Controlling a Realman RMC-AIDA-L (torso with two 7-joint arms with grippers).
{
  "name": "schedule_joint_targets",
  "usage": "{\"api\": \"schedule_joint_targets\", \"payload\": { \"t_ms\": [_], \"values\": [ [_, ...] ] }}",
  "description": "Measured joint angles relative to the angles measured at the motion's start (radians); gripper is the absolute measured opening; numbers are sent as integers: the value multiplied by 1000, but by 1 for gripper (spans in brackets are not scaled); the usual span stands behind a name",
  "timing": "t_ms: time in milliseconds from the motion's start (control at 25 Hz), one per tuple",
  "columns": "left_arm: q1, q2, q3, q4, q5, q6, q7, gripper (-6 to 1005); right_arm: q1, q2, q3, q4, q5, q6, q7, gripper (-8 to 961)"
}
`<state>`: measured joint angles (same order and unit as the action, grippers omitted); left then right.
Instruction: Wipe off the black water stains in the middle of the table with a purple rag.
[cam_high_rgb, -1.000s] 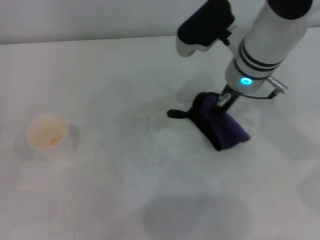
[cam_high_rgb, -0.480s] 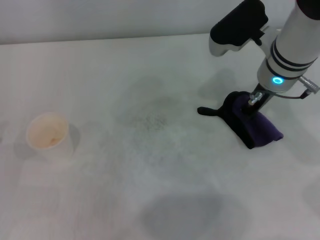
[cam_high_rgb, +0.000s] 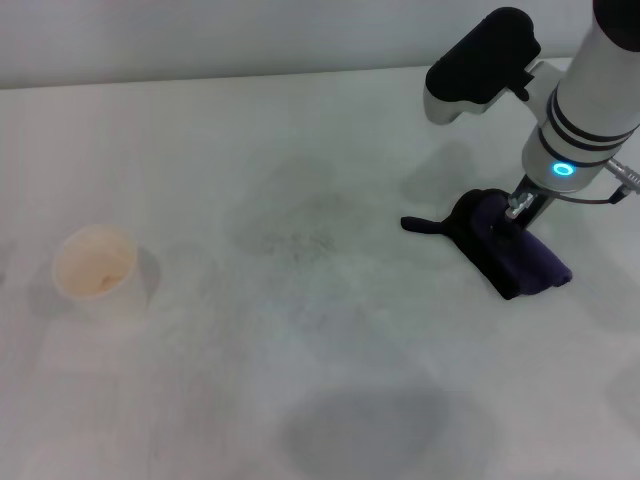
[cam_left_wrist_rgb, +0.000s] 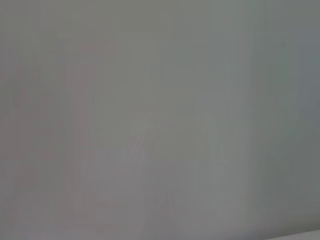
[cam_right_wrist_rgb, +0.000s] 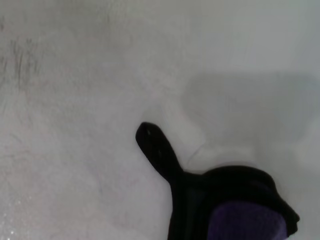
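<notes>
The purple rag (cam_high_rgb: 515, 257) with black edging lies bunched on the white table (cam_high_rgb: 200, 130) at the right. Its black loop tail (cam_high_rgb: 422, 226) points toward the table's middle. My right gripper (cam_high_rgb: 513, 212) presses down into the top of the rag and is shut on it. The right wrist view shows the rag (cam_right_wrist_rgb: 245, 222) and its tail (cam_right_wrist_rgb: 157, 147) on the table. No dark blot shows anywhere; only faint grey smudges (cam_high_rgb: 300, 240) mark the middle of the table. My left gripper is out of view, and the left wrist view shows only plain grey.
A small pale paper cup (cam_high_rgb: 95, 270) stands upright at the left of the table. The right arm's black-and-white wrist (cam_high_rgb: 485, 65) hangs over the far right. A faint grey shadow (cam_high_rgb: 365, 425) lies near the front edge.
My right gripper has dragged the rag across the table from near the middle to the right. The last half second added only a small shift right.
</notes>
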<state>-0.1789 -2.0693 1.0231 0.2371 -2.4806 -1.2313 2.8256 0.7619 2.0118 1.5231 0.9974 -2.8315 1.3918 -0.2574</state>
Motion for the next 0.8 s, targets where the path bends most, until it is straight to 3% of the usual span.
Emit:
{"api": "schedule_joint_targets", "payload": {
  "t_ms": [120, 200, 400, 800],
  "values": [
    [-3, 1, 0, -1, 0, 13, 0, 888, -4, 0, 2, 3, -1, 1, 0, 148],
    [-4, 1, 0, 0, 0, 21, 0, 888, -10, -1, 4, 17, -2, 1, 0, 318],
    [-4, 0, 0, 0, 0, 19, 0, 887, -42, -6, 22, 78, -2, -1, -12, 319],
    [-5, -1, 0, 1, -6, 15, 0, 887, -172, -1, 297, 251, 77, -93, -188, 321]
  ]
}}
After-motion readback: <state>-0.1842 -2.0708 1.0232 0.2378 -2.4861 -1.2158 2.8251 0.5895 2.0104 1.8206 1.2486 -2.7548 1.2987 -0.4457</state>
